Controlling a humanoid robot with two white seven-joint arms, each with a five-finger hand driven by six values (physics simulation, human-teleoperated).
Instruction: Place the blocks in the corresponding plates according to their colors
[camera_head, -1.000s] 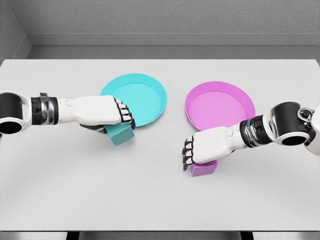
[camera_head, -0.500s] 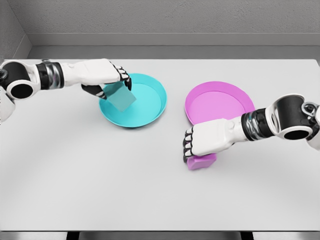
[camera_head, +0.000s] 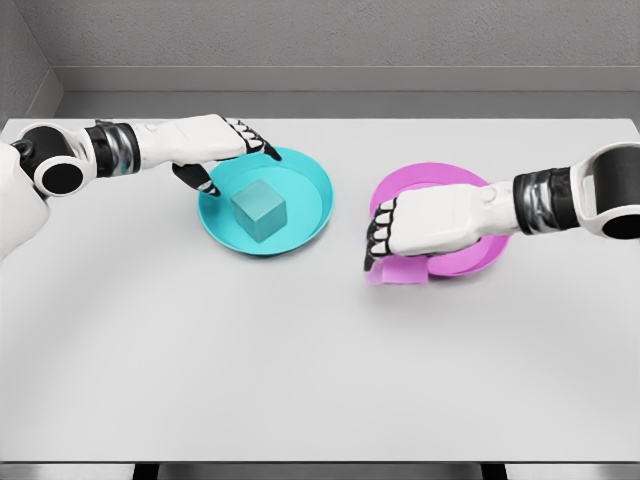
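Note:
A teal block (camera_head: 259, 210) lies inside the teal plate (camera_head: 305, 215) at the table's left middle. My left hand (camera_head: 232, 150) hovers over the plate's left rim with fingers spread, holding nothing. My right hand (camera_head: 392, 245) is shut on the pink block (camera_head: 398, 271), which hangs lifted at the left rim of the pink plate (camera_head: 445, 178). The hand and forearm cover much of that plate and the block's top.
The white table (camera_head: 300, 370) stretches wide in front of both plates. A grey wall runs along the table's far edge.
The left hand carried the teal block up over the teal plate and let go; the block now rests inside. The right hand lifted the pink block toward the pink plate.

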